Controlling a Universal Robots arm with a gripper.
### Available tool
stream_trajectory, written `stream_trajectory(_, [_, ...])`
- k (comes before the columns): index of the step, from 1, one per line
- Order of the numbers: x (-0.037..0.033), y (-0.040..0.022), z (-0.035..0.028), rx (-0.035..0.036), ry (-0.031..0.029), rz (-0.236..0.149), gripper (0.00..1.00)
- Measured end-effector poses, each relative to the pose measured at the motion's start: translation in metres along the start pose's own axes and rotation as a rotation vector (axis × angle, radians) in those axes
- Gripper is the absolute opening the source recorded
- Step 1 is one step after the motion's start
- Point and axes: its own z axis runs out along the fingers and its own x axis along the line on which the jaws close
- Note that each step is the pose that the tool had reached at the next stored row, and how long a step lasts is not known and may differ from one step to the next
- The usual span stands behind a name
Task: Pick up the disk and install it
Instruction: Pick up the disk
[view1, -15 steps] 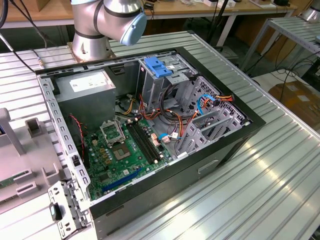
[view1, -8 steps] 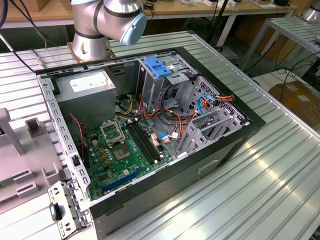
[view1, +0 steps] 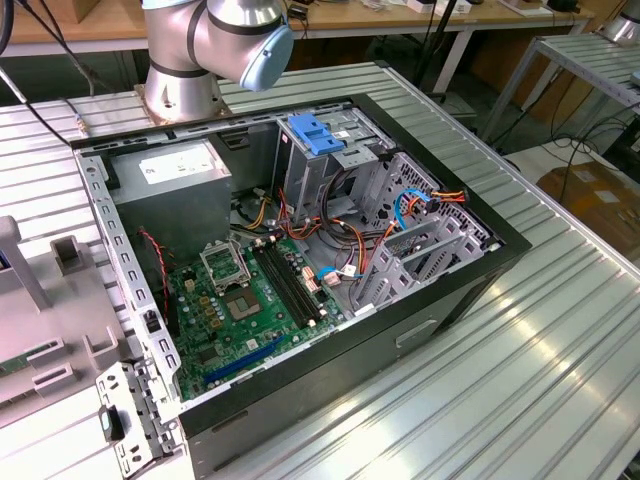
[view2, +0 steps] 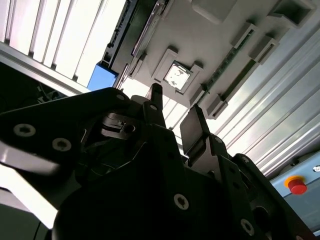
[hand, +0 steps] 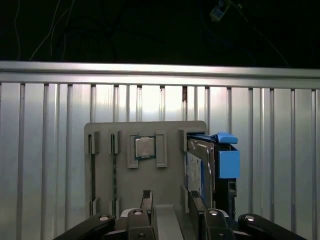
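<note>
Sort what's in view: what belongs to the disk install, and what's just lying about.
For the job:
disk, standing on edge in the grey rack
hand, open and holding nothing
open computer case

Lying about:
processor chip in the same rack
red button

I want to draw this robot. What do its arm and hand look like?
The arm is made of thick silver tubes with a round light-blue cap on a joint. The hand is black, with two flat fingers and little silver screws.
</note>
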Motion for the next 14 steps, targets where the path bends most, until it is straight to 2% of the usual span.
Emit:
stream_trajectory(9, [-0.0015,0.0016,0.0011,-0.0001,0.0001,0.0,0.42])
stream_trajectory(14, [-0.0097,0.0016,0.0021,0.0,0.0,0.0,0.42])
